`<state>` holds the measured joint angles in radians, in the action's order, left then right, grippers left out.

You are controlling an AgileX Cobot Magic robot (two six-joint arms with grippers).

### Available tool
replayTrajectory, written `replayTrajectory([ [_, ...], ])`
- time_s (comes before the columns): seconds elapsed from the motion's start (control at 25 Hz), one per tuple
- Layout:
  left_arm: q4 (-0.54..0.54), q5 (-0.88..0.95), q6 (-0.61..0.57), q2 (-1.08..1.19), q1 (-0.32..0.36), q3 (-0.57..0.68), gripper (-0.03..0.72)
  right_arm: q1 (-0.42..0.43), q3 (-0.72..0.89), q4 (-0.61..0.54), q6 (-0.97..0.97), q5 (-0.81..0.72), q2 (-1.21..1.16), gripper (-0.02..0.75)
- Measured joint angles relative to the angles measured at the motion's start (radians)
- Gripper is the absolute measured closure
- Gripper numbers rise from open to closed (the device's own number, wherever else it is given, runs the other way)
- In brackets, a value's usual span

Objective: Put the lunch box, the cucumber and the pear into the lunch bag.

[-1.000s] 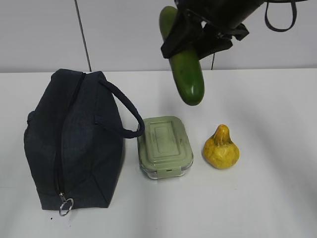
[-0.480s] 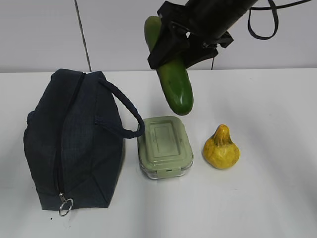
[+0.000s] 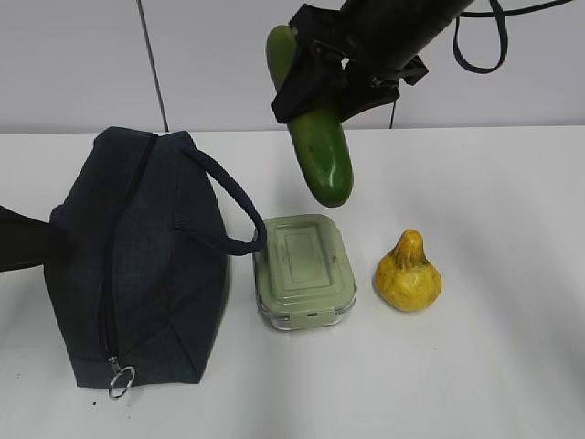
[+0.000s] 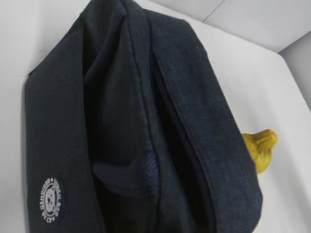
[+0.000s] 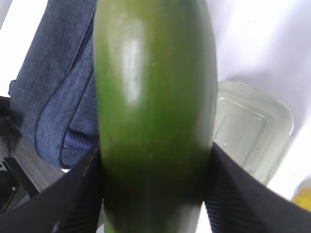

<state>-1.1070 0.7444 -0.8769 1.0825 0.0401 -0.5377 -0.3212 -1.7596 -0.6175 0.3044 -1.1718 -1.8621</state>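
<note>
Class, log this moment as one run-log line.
right end effector: holds cucumber aloft | lunch bag: open | lunch box, pear: on table

A plain test setup — lab-like rather than a home. A bare white bench (image 3: 512,366) fills the lower frame, and a blank pale wall (image 3: 73,64) with one dark vertical seam (image 3: 152,64) at upper left stands behind it — no furnishings, no kitchen fittings.

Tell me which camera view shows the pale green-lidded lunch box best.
The exterior view: the clear rectangular lunch box is whole and unobstructed. The right wrist view shows only part of it behind the dark green cucumber; the left wrist view shows none.
</note>
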Motion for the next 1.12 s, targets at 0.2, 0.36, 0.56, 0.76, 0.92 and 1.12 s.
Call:
replayTrajectory([
  [0.2,-0.012,0.000,-0.022,0.091,0.000,0.000,0.512,0.000,0.000,-0.046,0.000,0.004,-0.032,0.312],
  [0.36,-0.020,-0.003,-0.024,0.134,0.000,0.000,0.680,0.000,0.000,-0.115,0.043,0.008,-0.061,0.312],
  [0.56,-0.045,-0.024,-0.026,0.152,0.000,0.000,0.700,0.000,0.000,-0.138,0.115,0.012,-0.072,0.312],
  [0.76,-0.089,-0.022,-0.026,0.152,0.000,0.000,0.701,0.000,0.000,-0.279,0.197,-0.007,-0.072,0.312],
  [0.92,-0.155,-0.026,-0.045,0.152,0.000,0.000,0.701,-0.042,0.000,-0.491,0.271,-0.002,-0.072,0.312],
  [1.12,-0.195,-0.030,-0.087,0.152,0.000,0.000,0.701,-0.151,0.000,-0.587,0.313,0.106,-0.085,0.312],
])
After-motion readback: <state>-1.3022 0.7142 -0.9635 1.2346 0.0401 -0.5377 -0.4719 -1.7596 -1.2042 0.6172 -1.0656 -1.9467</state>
